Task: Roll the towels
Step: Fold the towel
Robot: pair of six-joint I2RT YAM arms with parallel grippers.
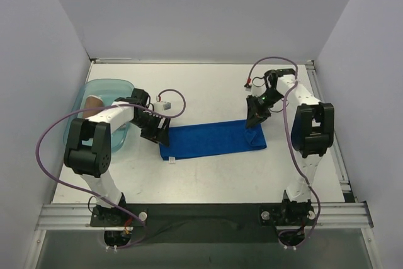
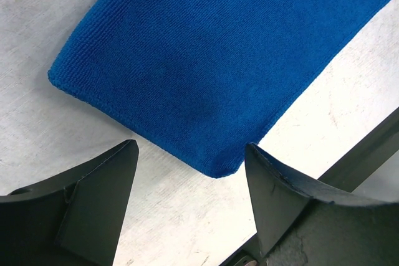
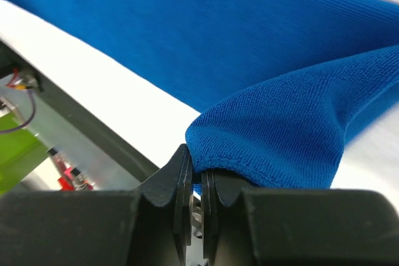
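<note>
A royal-blue towel (image 1: pixel 214 139), folded into a long strip, lies across the middle of the table, its small white tag (image 1: pixel 171 159) at the near left corner. My left gripper (image 1: pixel 158 135) is open and empty just off the strip's left end; in the left wrist view the towel's corner (image 2: pixel 218 169) lies between the spread fingers (image 2: pixel 274 185). My right gripper (image 1: pixel 254 120) is shut on the towel's right end, which it holds lifted and folded over (image 3: pixel 280 129). A tan towel (image 1: pixel 92 104) lies in the tub.
A translucent blue tub (image 1: pixel 113 87) stands at the left edge of the table, behind my left arm. White walls close the table in on three sides. A metal rail (image 1: pixel 201 213) runs along the near edge.
</note>
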